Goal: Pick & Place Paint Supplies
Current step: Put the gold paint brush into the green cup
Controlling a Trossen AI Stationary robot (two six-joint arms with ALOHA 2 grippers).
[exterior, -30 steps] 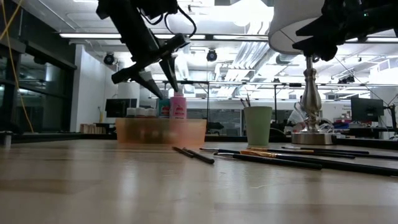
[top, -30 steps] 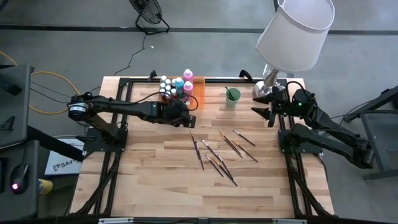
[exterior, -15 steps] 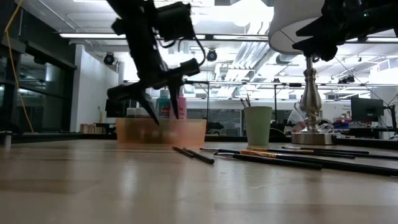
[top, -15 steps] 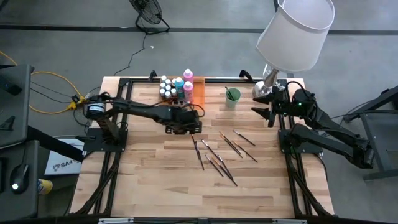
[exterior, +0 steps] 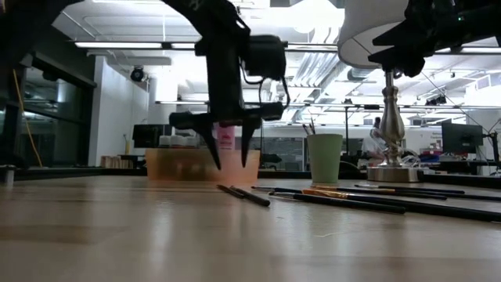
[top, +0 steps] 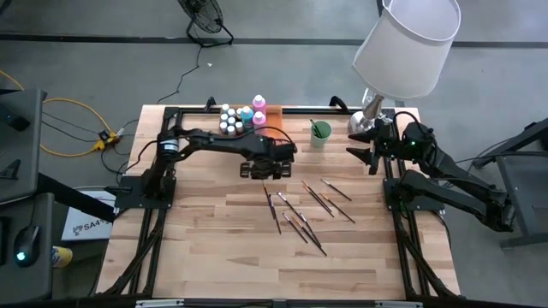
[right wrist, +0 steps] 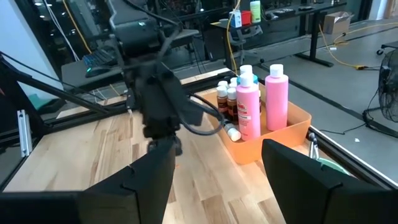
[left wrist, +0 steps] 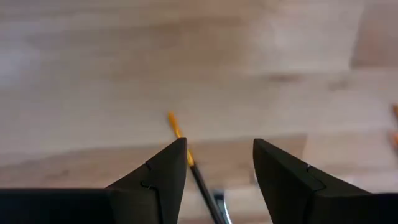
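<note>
Dark brown paintbrushes [top: 295,210] lie scattered on the wooden table [top: 205,248], near its middle and toward the right side. The paint bottles [top: 242,118], white-capped and some pink, stand in the translucent orange tray [top: 274,120] at the far edge, beside the pale green cup [top: 319,134], which holds brushes. The left gripper [top: 264,171] hangs just above the table at the far end of one brush [left wrist: 180,134], its fingers [exterior: 213,145] spread apart and empty. The right gripper [top: 370,150] waits at the table's right edge beside the lamp [top: 402,47], fingers apart, holding nothing.
</note>
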